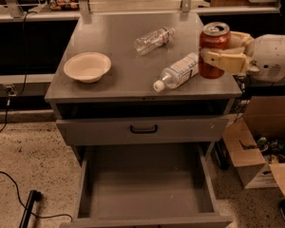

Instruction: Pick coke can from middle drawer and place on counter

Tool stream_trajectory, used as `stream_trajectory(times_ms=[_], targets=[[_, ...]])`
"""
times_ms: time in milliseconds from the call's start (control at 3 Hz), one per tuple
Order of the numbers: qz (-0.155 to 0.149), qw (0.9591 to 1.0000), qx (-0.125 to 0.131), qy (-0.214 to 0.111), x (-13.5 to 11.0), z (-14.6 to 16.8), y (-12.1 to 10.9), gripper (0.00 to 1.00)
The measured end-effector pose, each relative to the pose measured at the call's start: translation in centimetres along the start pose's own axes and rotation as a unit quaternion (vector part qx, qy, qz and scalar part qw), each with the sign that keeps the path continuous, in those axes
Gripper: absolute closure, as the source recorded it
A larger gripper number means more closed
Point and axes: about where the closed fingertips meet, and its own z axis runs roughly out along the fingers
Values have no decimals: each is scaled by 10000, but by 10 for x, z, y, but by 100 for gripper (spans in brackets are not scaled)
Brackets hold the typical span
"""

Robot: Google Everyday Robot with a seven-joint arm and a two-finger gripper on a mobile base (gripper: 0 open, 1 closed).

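The coke can (213,38) is red with a silver top and is held upright over the right edge of the counter (114,46). My gripper (216,52) reaches in from the right and is shut on the can, with one tan finger (223,59) across its front. The can's base is well above the counter top. The middle drawer (145,186) is pulled out below, and its flat grey floor holds nothing.
A clear plastic bottle (178,72) lies just left of the can, and another bottle (153,39) lies farther back. A white bowl (87,66) sits at the counter's left. A closed drawer front with a black handle (143,128) is above the open drawer. A cardboard box (256,151) stands on the floor at the right.
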Motion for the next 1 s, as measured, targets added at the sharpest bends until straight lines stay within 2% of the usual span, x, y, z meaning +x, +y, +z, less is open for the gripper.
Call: stream_trajectory(times_ms=[333, 1000], targets=[[282, 9990, 315, -109, 22, -19, -18, 100], [685, 9950, 611, -391, 69, -24, -66, 100]])
